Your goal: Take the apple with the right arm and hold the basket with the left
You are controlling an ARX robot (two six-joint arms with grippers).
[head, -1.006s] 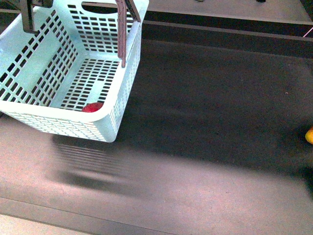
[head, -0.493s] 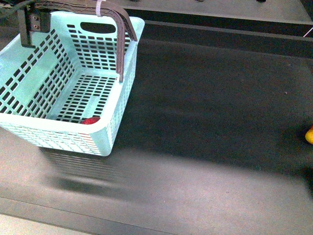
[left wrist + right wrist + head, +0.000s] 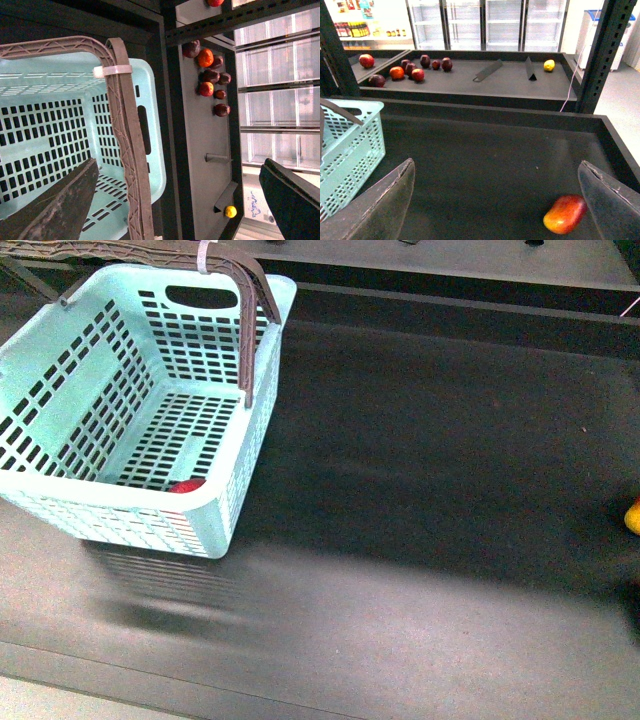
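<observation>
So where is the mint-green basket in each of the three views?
Front view: basket fills the upper left, brown handles raised.
Left wrist view: it fills the left half, the handles crossing it.
Right wrist view: only a corner shows, at the left edge.
Shared landmark: the brown handles.

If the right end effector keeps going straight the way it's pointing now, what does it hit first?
Probably the bare dark shelf surface. The red-yellow fruit sits off-centre near one finger, so depth is unclear.

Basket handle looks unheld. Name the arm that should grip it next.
Left. The handle of the basket lies between the fingers of the open left gripper; the right gripper, also open, has the basket only off to one side.
</observation>
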